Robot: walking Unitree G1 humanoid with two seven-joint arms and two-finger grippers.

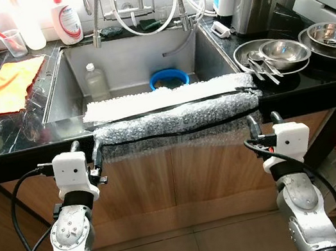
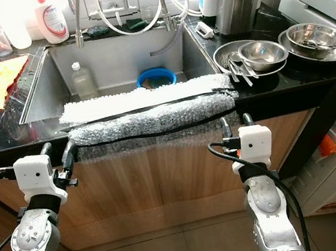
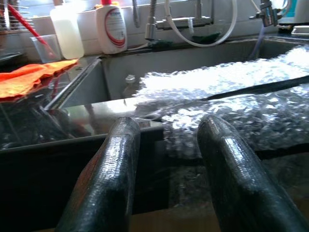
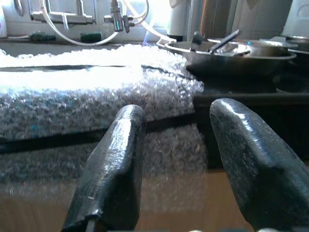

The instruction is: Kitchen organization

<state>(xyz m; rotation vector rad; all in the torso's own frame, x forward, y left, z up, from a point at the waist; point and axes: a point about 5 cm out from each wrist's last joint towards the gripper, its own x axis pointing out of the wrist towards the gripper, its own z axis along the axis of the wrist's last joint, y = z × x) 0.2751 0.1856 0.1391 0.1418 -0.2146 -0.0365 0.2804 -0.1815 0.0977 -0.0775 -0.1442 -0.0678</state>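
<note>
1. Bubble wrap pad (image 1: 175,112) lay along the front edge of the surface (image 1: 20,135), across the sink (image 1: 124,61) front, partly hanging over.
2. Left tool (image 1: 86,154) stood just below the pad's left end, fingers apart, nothing held.
3. Right tool (image 1: 263,123) stood below the right end, likewise apart and empty.
4. Judgement: raise both tools level and close on the two ends together, so the pad does not sag or slip.
5. Steel bowls (image 1: 285,53) sat near the right end; avoid snagging them.
6. Whether either tool touched the pad could not be determined.
</note>
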